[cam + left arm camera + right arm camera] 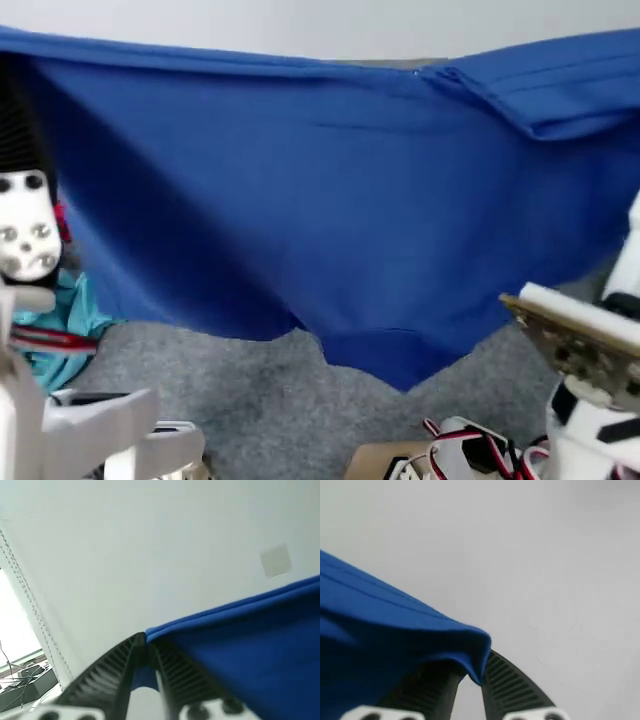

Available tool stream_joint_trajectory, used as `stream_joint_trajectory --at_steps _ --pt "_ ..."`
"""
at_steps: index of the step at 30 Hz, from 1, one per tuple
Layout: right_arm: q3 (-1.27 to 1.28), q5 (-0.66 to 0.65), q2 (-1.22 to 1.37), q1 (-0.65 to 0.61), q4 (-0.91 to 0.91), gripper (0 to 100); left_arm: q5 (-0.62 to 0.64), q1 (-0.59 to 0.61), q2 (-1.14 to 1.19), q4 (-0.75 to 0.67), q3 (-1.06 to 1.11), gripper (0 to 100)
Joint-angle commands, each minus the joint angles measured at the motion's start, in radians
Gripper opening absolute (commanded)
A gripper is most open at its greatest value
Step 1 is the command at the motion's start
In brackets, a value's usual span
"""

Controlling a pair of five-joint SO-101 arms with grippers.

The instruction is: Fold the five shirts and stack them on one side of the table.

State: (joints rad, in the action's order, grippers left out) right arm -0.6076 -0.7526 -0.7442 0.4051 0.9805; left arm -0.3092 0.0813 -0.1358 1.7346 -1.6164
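Observation:
A blue shirt [330,220] hangs spread wide in the air across the high view, its lower edge sagging to a point above the grey table [260,400]. My left gripper [146,650] is shut on one upper edge of the blue shirt [250,645], the cloth pinched between its black ribbed fingers [110,670], with a pale wall behind. My right gripper [477,672] is shut on another raised corner of the blue shirt [385,645]. The left arm's white body [25,235] stands at the left edge of the high view, the right arm's [590,340] at the right.
A teal garment [65,320] lies crumpled on the grey table behind the left arm. Red, black and white cables [470,445] and a brown board [375,462] sit at the table's near edge. A window frame with a beaded blind chain [25,605] shows in the left wrist view.

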Motion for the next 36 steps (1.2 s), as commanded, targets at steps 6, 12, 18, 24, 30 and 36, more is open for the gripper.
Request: stream_joint_trajectory --at_steps 6,12,18,24,30,36 --pt "-0.034 -0.012 -0.056 0.039 -0.019 1.0 0.006 0.006 -0.244 0.021 0.318 0" --pt "-0.034 -0.012 -0.064 0.039 0.001 1.0 0.011 0.011 -0.480 0.020 0.647 0" --pt "-0.034 -0.048 -0.061 0.036 -0.010 1.0 0.011 0.008 -0.675 0.012 0.974 0" --pt "-0.034 -0.069 -0.064 0.036 0.001 1.0 0.011 0.011 -0.818 -0.117 1.199 0" --pt "-0.034 -0.077 -0.071 0.036 0.074 1.0 0.011 0.011 -0.893 -0.255 1.330 0" --pt "-0.034 -0.078 -0.117 0.039 0.137 1.0 0.011 0.012 -0.924 -0.290 1.333 0"
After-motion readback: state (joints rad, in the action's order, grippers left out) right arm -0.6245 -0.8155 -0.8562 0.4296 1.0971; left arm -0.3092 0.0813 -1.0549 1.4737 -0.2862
